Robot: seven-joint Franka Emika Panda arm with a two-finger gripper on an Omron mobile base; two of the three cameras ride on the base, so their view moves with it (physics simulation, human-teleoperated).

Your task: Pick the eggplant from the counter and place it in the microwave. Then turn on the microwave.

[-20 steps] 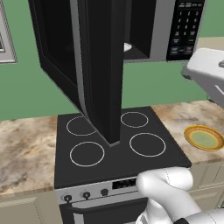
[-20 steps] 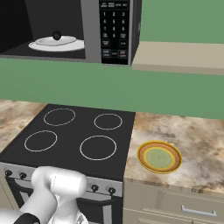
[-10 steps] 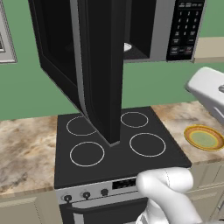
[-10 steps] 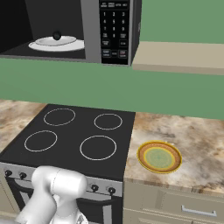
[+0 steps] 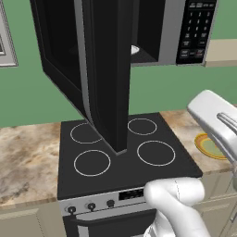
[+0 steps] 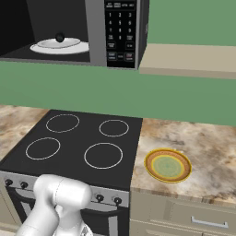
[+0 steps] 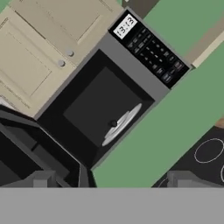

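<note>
Before the open microwave (image 7: 109, 105), the gripper (image 7: 111, 181) hangs spread wide, holding and touching nothing.

a: the microwave (image 6: 92, 27) is black with silver-grey trim; its keypad (image 6: 120, 32) is black with pale markings, and a white plate (image 6: 60, 46) carries something small and dark inside.

b: the stove top (image 6: 78, 143)?

a: black, with four thin white rings. the tabletop (image 6: 203, 147) is beige-brown marbled stone over cream cabinet fronts.

b: and the plate (image 6: 168, 165) on it?

a: green centre, yellow-orange rim. the wall (image 6: 184, 97) is plain green.
</note>
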